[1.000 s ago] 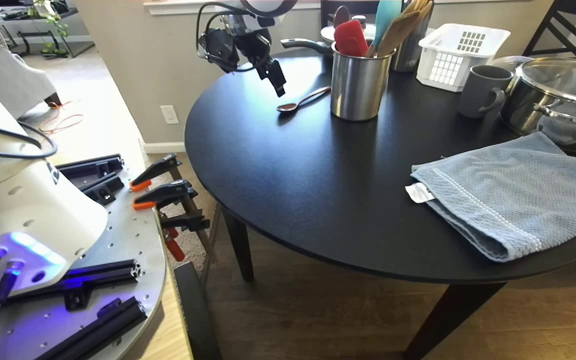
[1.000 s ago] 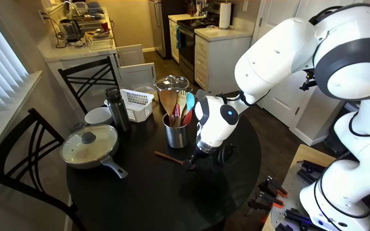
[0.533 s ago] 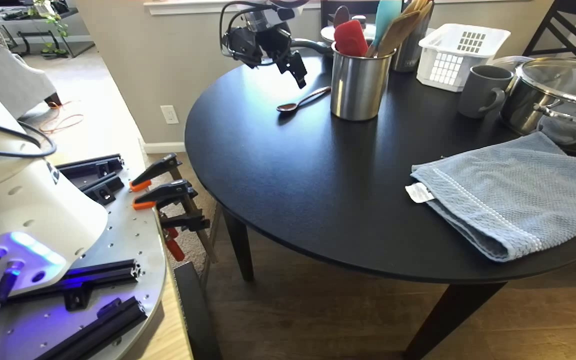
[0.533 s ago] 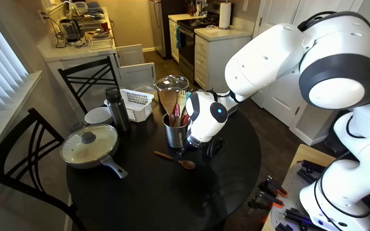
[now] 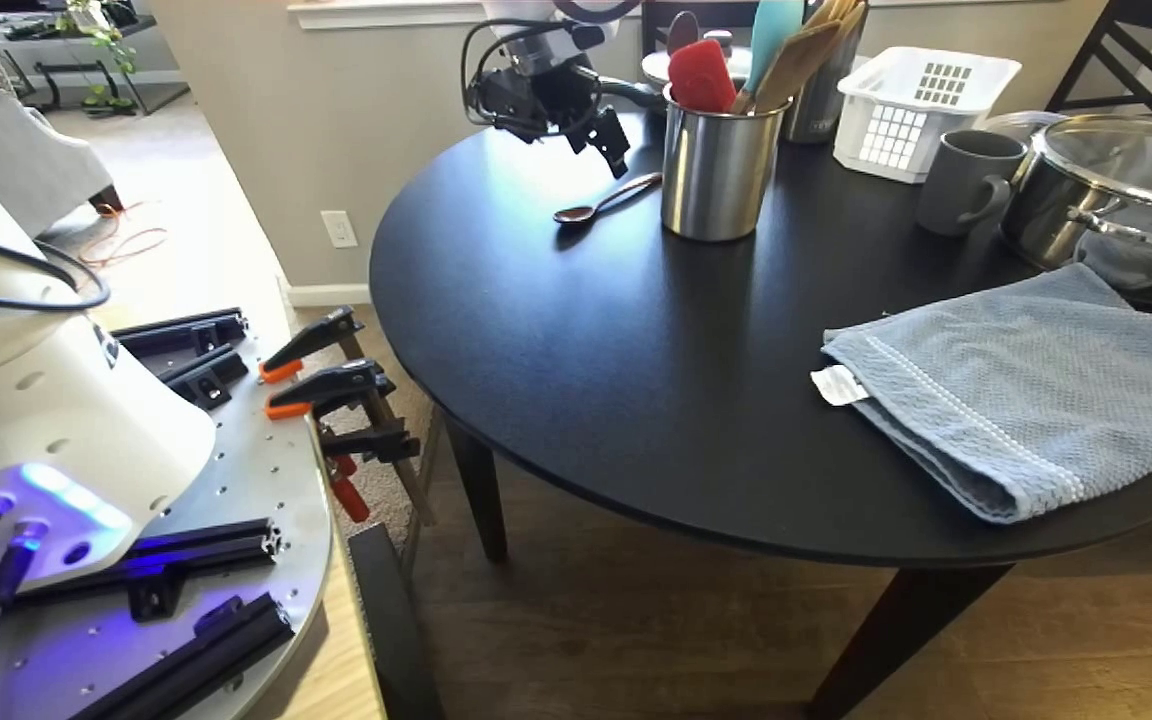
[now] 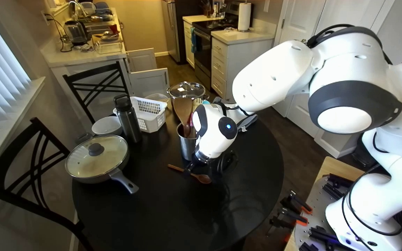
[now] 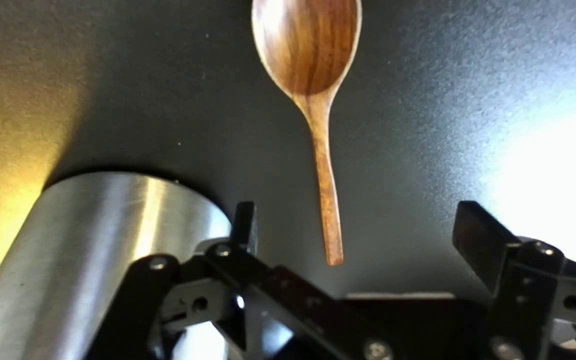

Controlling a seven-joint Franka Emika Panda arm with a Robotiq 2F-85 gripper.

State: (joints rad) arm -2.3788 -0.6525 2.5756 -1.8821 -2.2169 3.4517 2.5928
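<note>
A brown wooden spoon (image 7: 308, 45) lies on the black table, bowl toward the top of the wrist view and handle end between my spread fingers. My gripper (image 7: 358, 222) is open and holds nothing; it hovers above the handle. In both exterior views the gripper (image 5: 619, 160) is over the spoon (image 5: 576, 214), near the steel utensil container (image 5: 719, 175). Close by one finger in the wrist view is that steel container (image 7: 118, 240); whether they touch I cannot tell. In an exterior view the arm partly covers the container (image 6: 187, 148).
The container holds several utensils, among them a red spatula (image 5: 702, 77). A lidded pan (image 6: 96, 157), steel bottle (image 6: 128, 118), white basket (image 6: 150, 113) and lidded pot (image 6: 187, 91) stand around it. A grey mug (image 5: 966, 180) and blue towel (image 5: 1046, 390) are also on the table (image 5: 616, 400).
The gripper has moved from over the spoon's bowl toward its handle and closer to the steel container, staying open. The spoon has not moved.
</note>
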